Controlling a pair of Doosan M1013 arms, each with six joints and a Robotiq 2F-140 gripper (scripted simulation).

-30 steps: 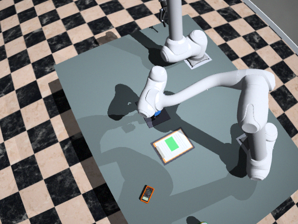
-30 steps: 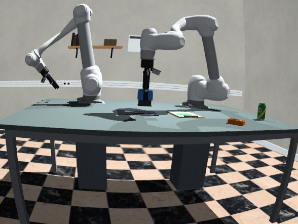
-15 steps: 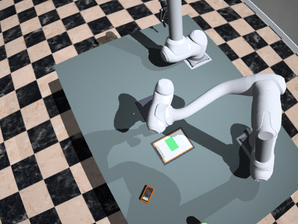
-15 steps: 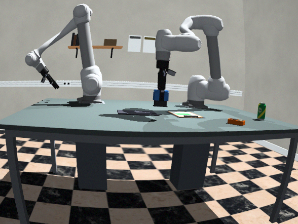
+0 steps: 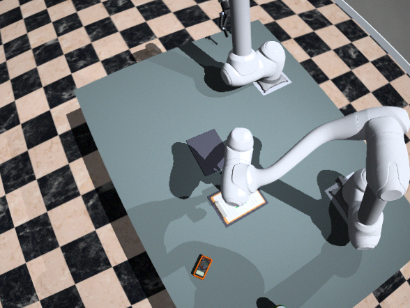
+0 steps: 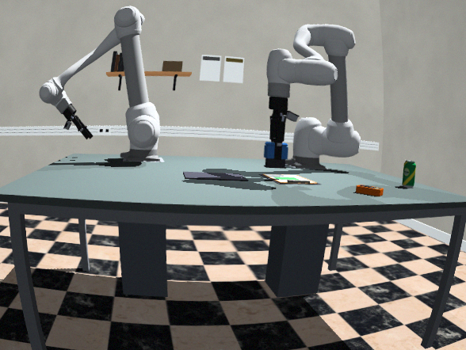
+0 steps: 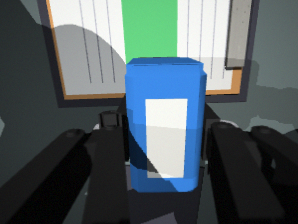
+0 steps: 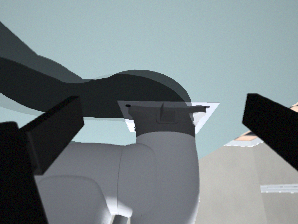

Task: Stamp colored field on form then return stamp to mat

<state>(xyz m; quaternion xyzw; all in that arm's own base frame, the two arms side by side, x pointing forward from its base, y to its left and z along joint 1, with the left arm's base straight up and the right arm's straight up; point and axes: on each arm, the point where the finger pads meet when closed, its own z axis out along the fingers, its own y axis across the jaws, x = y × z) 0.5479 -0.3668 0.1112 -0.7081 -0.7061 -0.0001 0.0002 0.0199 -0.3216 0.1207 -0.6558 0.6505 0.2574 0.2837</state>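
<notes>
1. My left hand (image 6: 276,147) (image 7: 160,106) is partly closed, gripping the blue, boxy stamp (image 6: 270,150) (image 7: 166,80) upright between its fingers.
2. Beyond the stamp, the white form (image 5: 252,203) (image 6: 277,176) (image 7: 107,50) is lying flat, its green field (image 6: 288,179) (image 7: 150,30) smooth.
3. My right hand (image 8: 162,109) is gaping wide, holding nothing.

We view the tabletop (image 5: 146,115) (image 6: 131,190) steeply from above and from its front edge, facing the wall (image 6: 222,32). The left wrist view faces the clipboard (image 5: 228,223) (image 6: 313,182) (image 7: 64,85) closely; the right wrist view faces an arm base.
</notes>
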